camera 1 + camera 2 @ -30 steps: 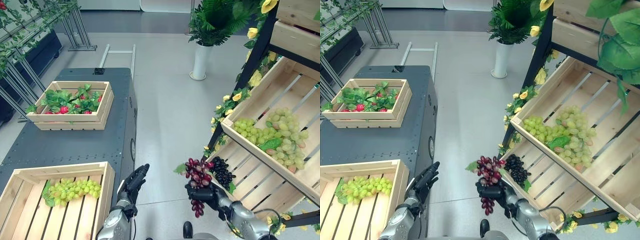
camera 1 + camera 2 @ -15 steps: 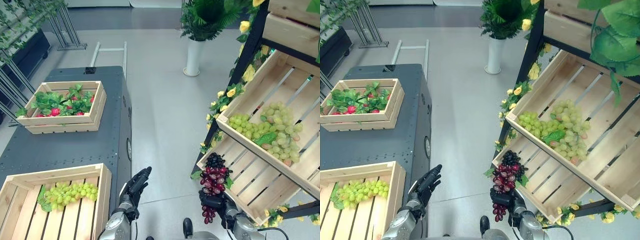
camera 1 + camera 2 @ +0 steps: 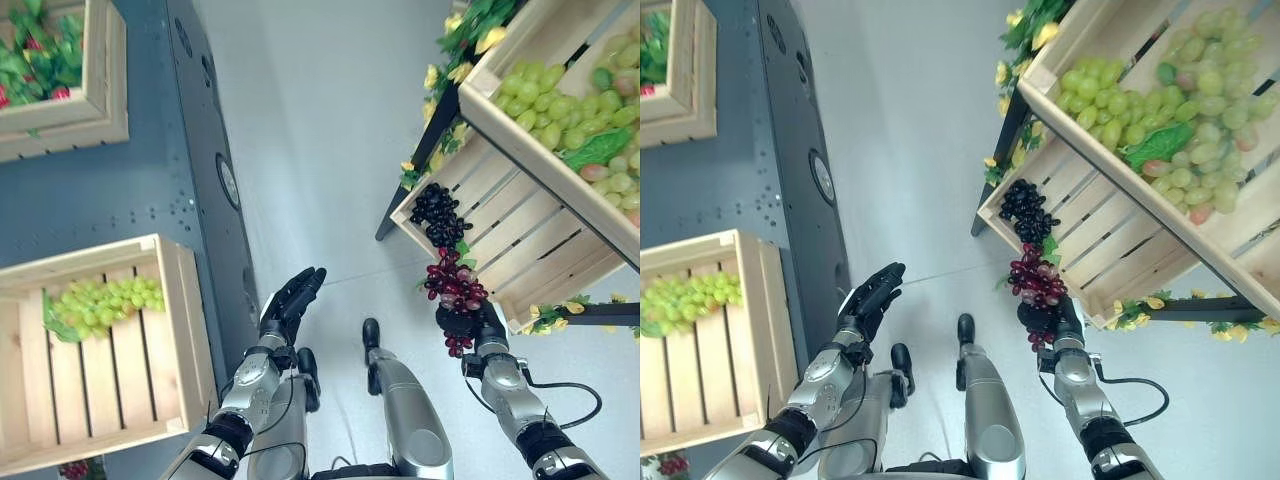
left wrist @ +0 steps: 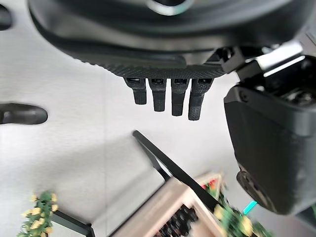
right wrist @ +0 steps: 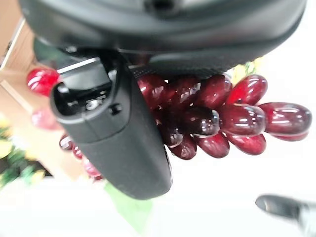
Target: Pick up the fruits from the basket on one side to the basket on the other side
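At four o'clock in the head views, the bunch of dark red plastic grapes (image 3: 455,288) sits in the right hand (image 3: 470,325), whose fingers and thumb curl round it, just off the front edge of the lower slatted wooden crate (image 3: 520,235) holding a black grape bunch (image 3: 437,212). At two o'clock, the upper wooden crate (image 3: 1120,130) carries green grapes (image 3: 1160,110). At seven to eight o'clock the left hand (image 3: 290,305) hangs empty, fingers straight. At nine o'clock, a pale wooden crate (image 3: 150,370) on the dark grey cart (image 3: 140,200) holds a green grape bunch (image 3: 100,303).
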You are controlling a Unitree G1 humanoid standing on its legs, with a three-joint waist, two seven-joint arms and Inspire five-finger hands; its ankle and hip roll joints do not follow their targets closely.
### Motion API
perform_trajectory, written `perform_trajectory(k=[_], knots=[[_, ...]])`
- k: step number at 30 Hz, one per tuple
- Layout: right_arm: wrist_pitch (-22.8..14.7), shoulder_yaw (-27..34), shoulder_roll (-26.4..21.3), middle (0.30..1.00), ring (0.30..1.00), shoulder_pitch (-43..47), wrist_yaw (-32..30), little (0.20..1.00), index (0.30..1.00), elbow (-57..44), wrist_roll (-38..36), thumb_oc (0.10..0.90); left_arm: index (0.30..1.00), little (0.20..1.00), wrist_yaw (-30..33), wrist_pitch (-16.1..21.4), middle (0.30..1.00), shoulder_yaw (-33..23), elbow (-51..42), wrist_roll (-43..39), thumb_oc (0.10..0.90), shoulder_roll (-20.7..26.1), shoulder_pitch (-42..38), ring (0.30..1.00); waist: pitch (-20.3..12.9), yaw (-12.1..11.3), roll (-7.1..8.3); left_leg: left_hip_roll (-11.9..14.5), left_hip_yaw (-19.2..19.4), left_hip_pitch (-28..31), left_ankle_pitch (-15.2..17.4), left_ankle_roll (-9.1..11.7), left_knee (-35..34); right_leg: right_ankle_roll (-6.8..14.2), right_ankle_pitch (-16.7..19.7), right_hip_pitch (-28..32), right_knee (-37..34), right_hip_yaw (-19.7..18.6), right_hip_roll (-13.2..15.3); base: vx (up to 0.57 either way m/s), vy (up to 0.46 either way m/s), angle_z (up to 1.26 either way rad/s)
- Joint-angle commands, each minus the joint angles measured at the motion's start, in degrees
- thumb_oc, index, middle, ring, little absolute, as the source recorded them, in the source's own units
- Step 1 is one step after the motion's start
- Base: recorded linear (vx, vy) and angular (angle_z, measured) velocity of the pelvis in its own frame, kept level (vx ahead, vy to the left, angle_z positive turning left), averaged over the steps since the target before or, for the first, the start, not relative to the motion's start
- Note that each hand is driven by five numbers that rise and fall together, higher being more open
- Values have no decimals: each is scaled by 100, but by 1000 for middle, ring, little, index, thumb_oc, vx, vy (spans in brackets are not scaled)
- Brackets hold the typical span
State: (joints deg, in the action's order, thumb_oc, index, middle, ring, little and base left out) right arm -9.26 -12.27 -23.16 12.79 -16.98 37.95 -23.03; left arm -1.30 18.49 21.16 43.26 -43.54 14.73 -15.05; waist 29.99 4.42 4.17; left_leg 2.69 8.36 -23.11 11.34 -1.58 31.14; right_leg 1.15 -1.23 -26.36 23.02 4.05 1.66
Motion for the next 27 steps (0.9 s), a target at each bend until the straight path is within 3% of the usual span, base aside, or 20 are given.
perform_trajectory(k=[1,6,10,14,19,27], knots=[[-964,481,-566,300,300,109,-360,300,300,-679,-390,400,900,900,-104,543,900,140,-743,94,800,-13,93,900,-94,-112,-44,-420,104,-98,338,-246,242,-172,-689,148,827,299,-85,-36,-7,-2],[-1119,764,-691,300,300,303,-601,300,300,-785,-641,400,900,900,-111,524,900,86,-770,178,800,87,38,900,-22,-168,-69,-417,-16,-563,551,-290,888,-279,-930,-256,1507,374,-15,-12,-11,20],[-1151,960,-906,300,300,674,-910,300,300,-787,-444,400,900,900,-98,582,900,129,-831,243,800,209,-63,900,-20,-184,-124,-405,-53,-992,689,-308,1406,-358,-1056,-635,1979,422,2,-27,1,12],[-1029,1124,-1504,300,300,1179,-1202,300,300,-657,-188,400,900,900,-11,604,900,213,-1017,301,800,349,-201,900,-20,-207,-188,-406,-72,-1299,820,-326,1828,-381,-1185,-941,2405,452,44,0,0,0],[-1043,1401,-2028,300,300,1758,-1360,300,300,-355,-395,400,900,900,-94,582,900,374,-1232,222,800,434,-203,900,-20,-251,-264,-406,-44,-1638,810,-364,2125,-440,-1159,-1256,2638,474,69,-5,4,2],[-1017,1449,-2403,300,300,2256,-1464,300,300,-167,-397,400,900,900,-213,583,900,530,-1211,44,800,481,-99,900,-20,-285,-313,-435,-94,-1588,837,-317,2116,-391,-1211,-1213,2665,417,13,7,5,-2]])
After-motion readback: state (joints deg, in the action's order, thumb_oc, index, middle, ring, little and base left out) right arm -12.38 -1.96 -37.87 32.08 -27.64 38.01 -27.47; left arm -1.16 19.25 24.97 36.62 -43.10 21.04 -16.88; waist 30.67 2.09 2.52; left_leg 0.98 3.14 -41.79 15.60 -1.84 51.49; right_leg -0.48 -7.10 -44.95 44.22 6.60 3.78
